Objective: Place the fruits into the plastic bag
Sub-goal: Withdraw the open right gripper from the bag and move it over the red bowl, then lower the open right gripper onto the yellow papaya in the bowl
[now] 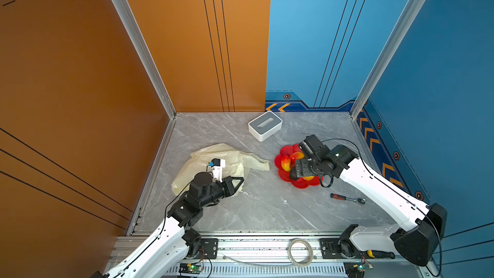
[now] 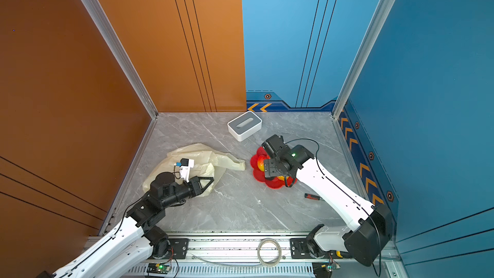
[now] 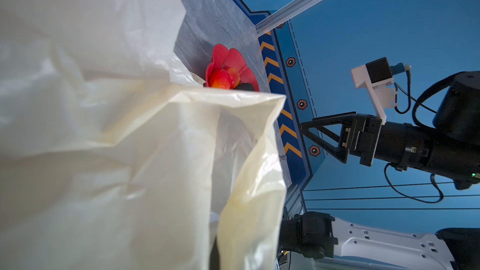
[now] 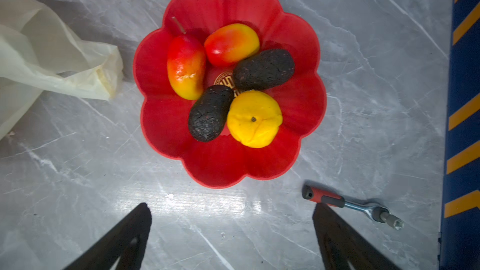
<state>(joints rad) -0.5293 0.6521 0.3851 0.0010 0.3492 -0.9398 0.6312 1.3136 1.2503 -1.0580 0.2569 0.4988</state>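
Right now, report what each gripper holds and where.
Left gripper seems to pinch the plastic bag by its edge; right gripper, open above the fruits, holds nothing.

No words or numbers are legible — only a round gold emblem (image 4: pixel 225 80), partly covered, at the centre of the red flower-shaped plastic dish (image 4: pixel 207 6), and orange chevron arrows (image 1: pixel 280 108) on the dark blue wall band (image 1: pixel 296 106).

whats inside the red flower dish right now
Five fruits in the red dish: two red-yellow mangoes, two dark avocados, one yellow fruit. A gold emblem at the centre shows only partly; the fruits cover the rest of it and the dish floor beneath them.
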